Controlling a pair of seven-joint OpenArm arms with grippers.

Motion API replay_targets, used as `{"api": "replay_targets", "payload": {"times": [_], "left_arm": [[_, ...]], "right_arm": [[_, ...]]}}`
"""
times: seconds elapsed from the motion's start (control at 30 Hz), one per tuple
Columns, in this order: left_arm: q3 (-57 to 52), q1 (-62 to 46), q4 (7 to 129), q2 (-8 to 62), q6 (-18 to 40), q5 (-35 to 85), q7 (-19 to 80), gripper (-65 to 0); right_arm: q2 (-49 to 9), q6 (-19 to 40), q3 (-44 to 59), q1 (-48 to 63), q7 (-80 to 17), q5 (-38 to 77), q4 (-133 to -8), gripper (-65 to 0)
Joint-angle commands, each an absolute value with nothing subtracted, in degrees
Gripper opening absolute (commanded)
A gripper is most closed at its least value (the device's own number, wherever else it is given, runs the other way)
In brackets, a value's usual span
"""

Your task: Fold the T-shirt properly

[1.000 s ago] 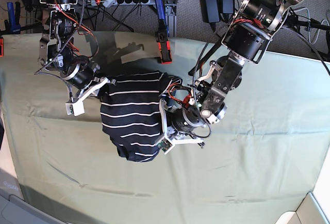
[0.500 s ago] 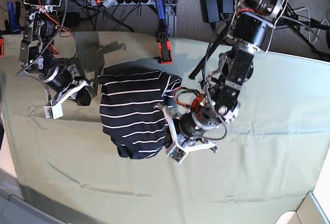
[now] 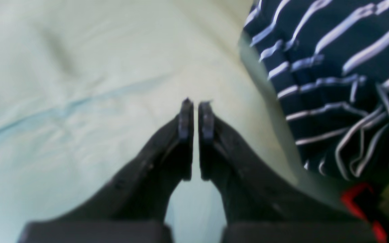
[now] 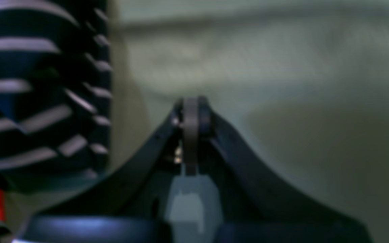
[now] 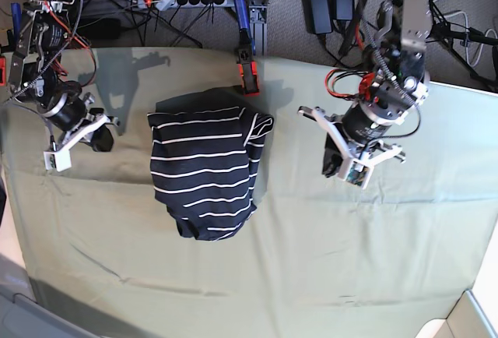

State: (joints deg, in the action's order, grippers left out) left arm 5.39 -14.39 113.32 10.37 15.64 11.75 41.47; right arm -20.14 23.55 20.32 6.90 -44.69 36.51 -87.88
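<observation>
Both my grippers, left (image 5: 336, 160) and right (image 5: 99, 140), are closed and empty beside the T-shirt (image 5: 206, 173), bunched mid-cloth; I'd tidy its rounded lower edge squarely.

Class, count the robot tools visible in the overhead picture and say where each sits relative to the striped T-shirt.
2. The right tool sits on the picture's left of the T-shirt; the left tool sits on its right. Neither touches it.

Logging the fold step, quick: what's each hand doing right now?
Left hand: closed, empty, beside the T-shirt.
Right hand: closed, empty, clear of the shirt.
</observation>
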Motion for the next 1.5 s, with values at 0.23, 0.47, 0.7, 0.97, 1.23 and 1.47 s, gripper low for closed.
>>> {"api": "replay_targets", "payload": {"times": [0.23, 0.47, 0.7, 0.97, 1.23, 1.47], "left_arm": [[-2.3, -30.2, 121.6, 11.3, 15.5, 15.6, 40.2, -62.0], [-4.9, -41.5, 125.5, 11.3, 15.6, 15.8, 40.4, -62.0], [-4.9, -51.7, 125.6, 11.3, 15.7, 19.1, 40.6, -62.0], [-4.9, -60.1, 122.7, 11.3, 15.7, 20.6, 40.6, -62.0], [-4.8, -55.6, 100.5, 11.3, 15.7, 23.2, 41.9, -62.0], [-4.8, -44.6, 76.9, 11.3, 15.7, 23.1, 45.7, -62.0]], "right_arm": [[-21.1, 26.6, 24.7, 17.0, -43.5, 37.6, -95.6, -65.0], [-21.1, 26.6, 26.7, 26.8, -43.5, 39.8, -100.2, -65.0], [-21.1, 26.6, 26.7, 36.8, -43.6, 40.1, -104.3, -65.0], [-20.5, 26.6, 26.7, 46.8, -43.5, 40.6, -104.5, -65.0], [-15.8, 26.3, 26.5, 51.4, -43.0, 40.8, -98.8, -65.0], [-15.5, 25.9, 23.3, 49.8, -41.8, 38.7, -85.4, -65.0]]}}
